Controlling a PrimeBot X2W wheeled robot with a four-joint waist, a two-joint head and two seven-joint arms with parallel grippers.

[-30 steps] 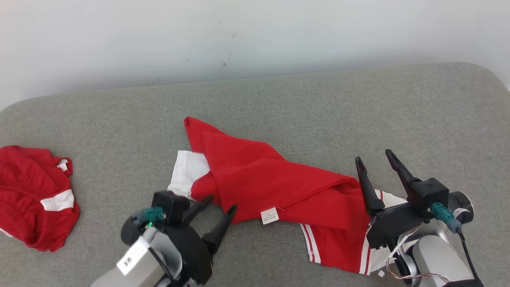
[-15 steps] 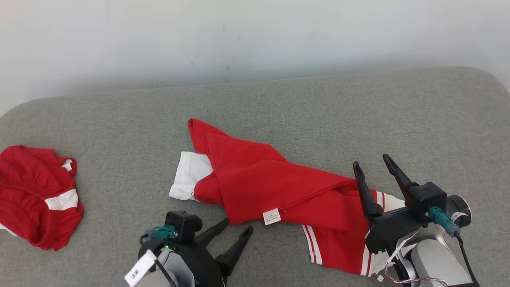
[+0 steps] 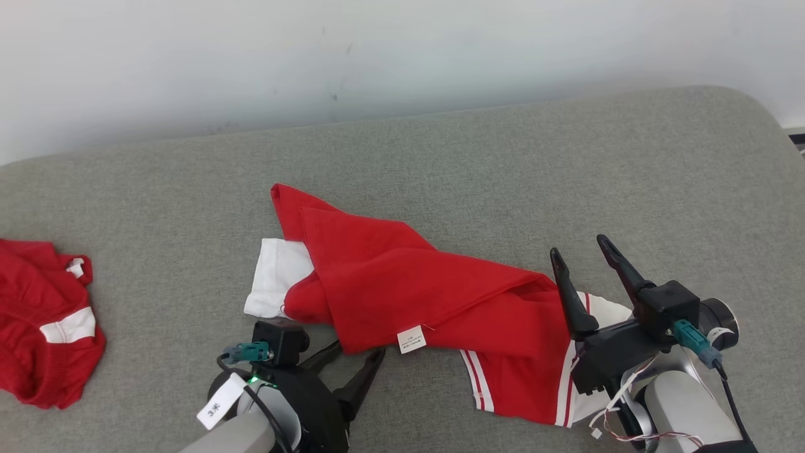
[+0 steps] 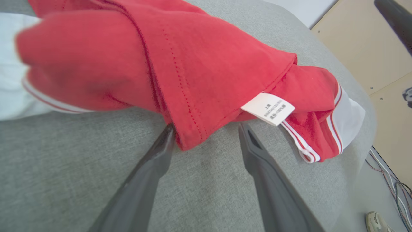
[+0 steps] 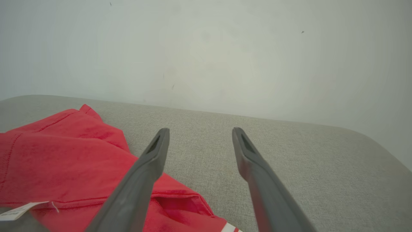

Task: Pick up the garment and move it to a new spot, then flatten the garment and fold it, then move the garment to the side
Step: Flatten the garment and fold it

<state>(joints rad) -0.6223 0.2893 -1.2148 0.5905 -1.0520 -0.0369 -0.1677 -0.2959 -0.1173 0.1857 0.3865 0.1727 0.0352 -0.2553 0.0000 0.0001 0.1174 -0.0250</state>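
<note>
The garment (image 3: 415, 289), red with white trim, lies crumpled across the middle of the grey pad (image 3: 566, 163), running from 10 o'clock to 4 o'clock. The left gripper (image 3: 360, 349) has its fingers apart and empty, tips at the 7 o'clock hem, just beside the white label (image 3: 412, 338). The right gripper (image 3: 578, 246) has its fingers apart and empty, over the 4 o'clock end. A second garment (image 3: 44, 327) lies well apart at 9 o'clock.

Our left gripper (image 3: 360, 349) stands open, the garment (image 3: 409, 283) just ahead of its fingertips. Our right gripper (image 3: 577, 245) gapes, garment beneath it.
</note>
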